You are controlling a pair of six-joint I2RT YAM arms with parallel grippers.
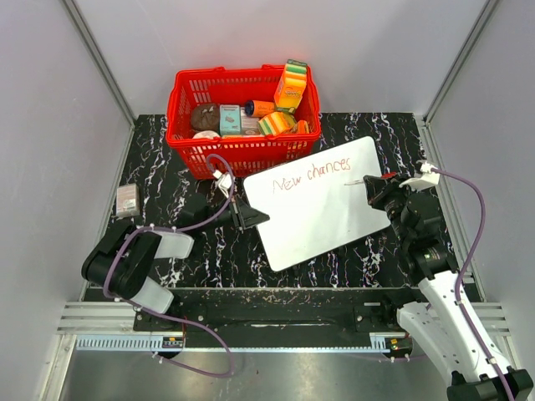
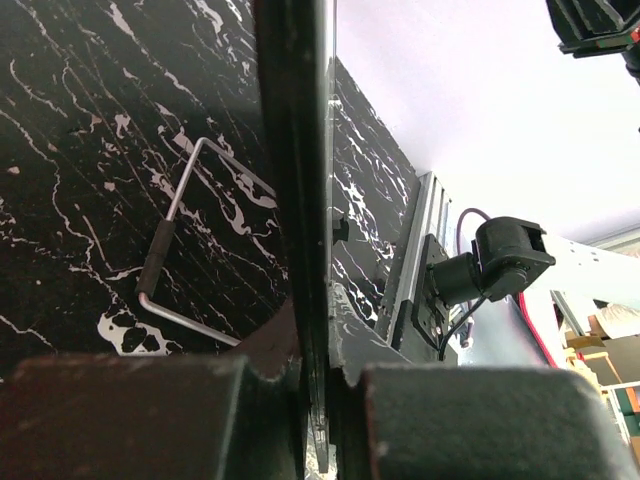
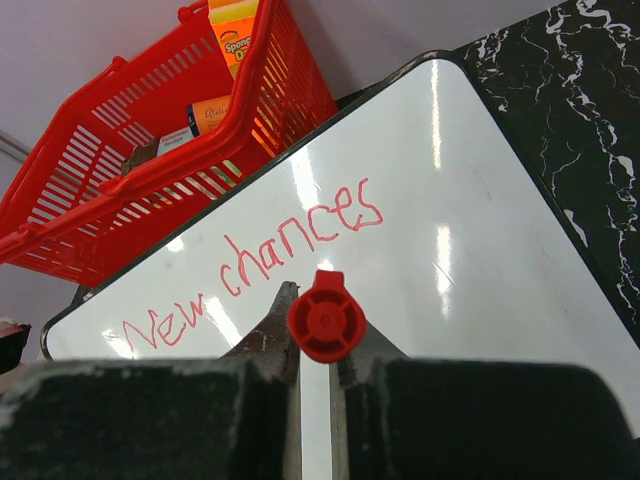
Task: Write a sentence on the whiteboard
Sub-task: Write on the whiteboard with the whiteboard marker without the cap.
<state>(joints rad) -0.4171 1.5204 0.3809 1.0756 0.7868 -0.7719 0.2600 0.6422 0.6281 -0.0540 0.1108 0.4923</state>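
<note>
Twice clamping: pinching the left edge of the whiteboard (image 1: 326,225) with the left gripper (image 1: 251,215), squeezing a red marker (image 3: 325,322) with the right gripper (image 1: 380,190) — held up over the middle of the table (image 1: 209,259), beside the red basket (image 1: 242,152), showing the sentence (image 1: 312,174).

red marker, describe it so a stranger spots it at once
Over the black marbled table, find the big glossy white rectangular whiteboard before the red plastic basket. Near its right edge, the right arm's jaws grip a slim red-capped marker, the only pen there.
</note>
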